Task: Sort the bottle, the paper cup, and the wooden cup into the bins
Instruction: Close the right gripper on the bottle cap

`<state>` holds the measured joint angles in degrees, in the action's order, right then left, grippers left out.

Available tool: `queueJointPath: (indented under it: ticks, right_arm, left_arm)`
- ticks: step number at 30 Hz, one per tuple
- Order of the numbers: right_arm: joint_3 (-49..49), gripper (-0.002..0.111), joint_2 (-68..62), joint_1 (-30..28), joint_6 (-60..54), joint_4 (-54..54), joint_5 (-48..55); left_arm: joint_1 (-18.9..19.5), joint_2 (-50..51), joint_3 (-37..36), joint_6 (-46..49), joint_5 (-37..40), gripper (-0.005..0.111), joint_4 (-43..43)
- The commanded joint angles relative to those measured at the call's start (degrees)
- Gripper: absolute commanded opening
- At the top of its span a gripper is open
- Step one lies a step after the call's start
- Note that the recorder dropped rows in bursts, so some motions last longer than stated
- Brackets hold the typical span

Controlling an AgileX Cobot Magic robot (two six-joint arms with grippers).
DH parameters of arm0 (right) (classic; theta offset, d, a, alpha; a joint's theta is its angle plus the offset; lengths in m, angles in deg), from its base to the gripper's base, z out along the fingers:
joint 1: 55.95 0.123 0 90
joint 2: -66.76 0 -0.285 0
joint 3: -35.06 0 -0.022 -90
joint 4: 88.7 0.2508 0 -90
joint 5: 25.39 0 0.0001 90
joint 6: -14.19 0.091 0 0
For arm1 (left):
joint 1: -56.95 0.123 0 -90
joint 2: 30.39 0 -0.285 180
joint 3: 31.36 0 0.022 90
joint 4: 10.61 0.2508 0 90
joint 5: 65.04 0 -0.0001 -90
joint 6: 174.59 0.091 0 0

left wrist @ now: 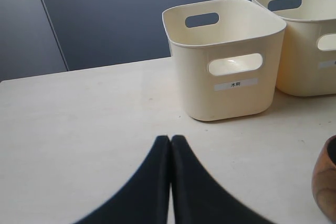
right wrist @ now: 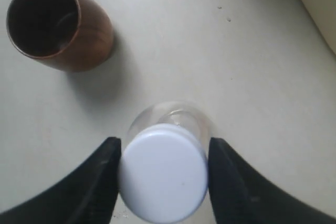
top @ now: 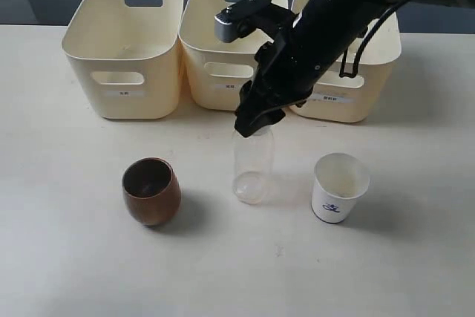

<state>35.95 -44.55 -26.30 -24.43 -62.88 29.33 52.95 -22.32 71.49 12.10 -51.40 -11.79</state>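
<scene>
Bins (top: 125, 50) behind the bottle (top: 252, 165) look empty. Right jaws grip bottle's white cap (right wrist: 163, 179); clear plastic, upright on desk (top: 74, 257). Round wooden cup (top: 151, 191) beside bottle, tapered paper cup (top: 339, 187) opposite. Left jaws closed, holding nothing.

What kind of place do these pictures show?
Probably a robot test bench, not a home: a bare pale table, three identical labelled bins in a row, and a plain dark wall behind.
</scene>
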Motion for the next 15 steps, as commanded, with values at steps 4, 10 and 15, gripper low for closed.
queueJointPath:
  ticks: [4,10,15]
  right_arm:
    - [-0.11,0.000,0.06,0.07,-2.18,-0.31,1.23]
    - [-0.11,-0.001,1.29,0.07,-4.74,-1.01,-1.20]
    - [0.15,-0.001,7.12,0.07,-4.74,-4.91,-5.38]
  left_arm:
    - [-0.20,-0.28,-0.07,-0.11,0.00,0.000,0.09]
    - [-0.20,-0.28,-0.07,-0.11,0.00,0.000,0.09]
    - [-0.20,-0.28,-0.07,-0.11,0.00,0.000,0.09]
